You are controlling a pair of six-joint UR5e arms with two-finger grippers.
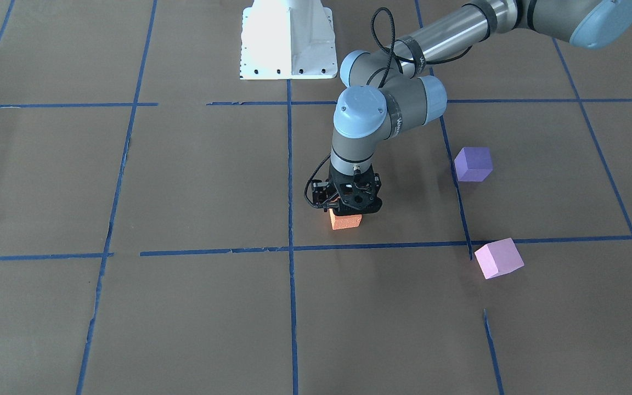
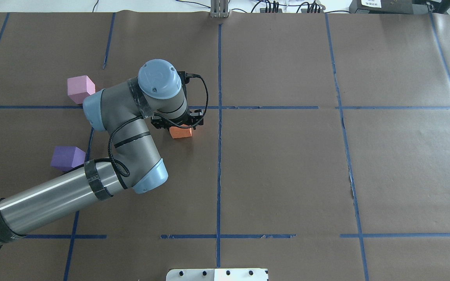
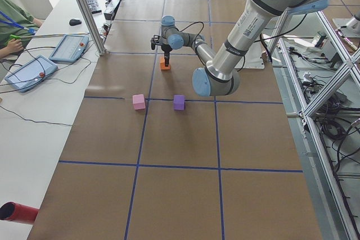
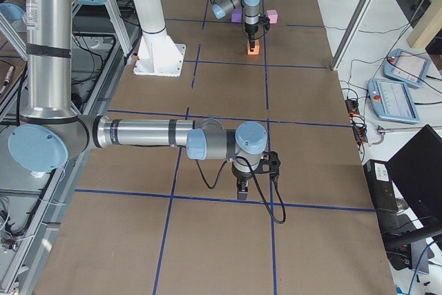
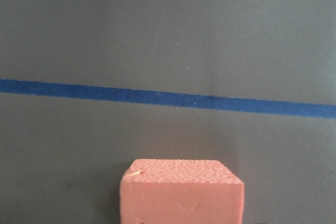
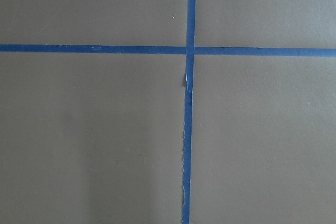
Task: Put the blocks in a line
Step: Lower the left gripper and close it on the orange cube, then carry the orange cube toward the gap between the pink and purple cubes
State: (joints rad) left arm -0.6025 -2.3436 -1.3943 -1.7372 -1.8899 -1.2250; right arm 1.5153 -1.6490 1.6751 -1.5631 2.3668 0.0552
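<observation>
The orange block (image 1: 345,221) sits right under my left gripper (image 1: 349,211), near the table's middle, and fills the bottom centre of the left wrist view (image 5: 181,192). The jaws straddle it and are starting to close on it, low at the paper. The block rests on the table. The violet-purple block (image 1: 473,164) and the pale pink-lilac block (image 1: 498,258) lie apart on the robot's left side; they also show in the overhead view as the purple block (image 2: 68,157) and the pink block (image 2: 80,89). My right gripper (image 4: 242,188) shows only in the exterior right view; it is open.
Brown paper with a blue tape grid (image 2: 219,107) covers the table. The white robot base (image 1: 287,41) stands at the robot's edge. The left forearm (image 2: 45,203) passes close by the purple block. Operator pendants (image 3: 34,71) lie beyond the far edge.
</observation>
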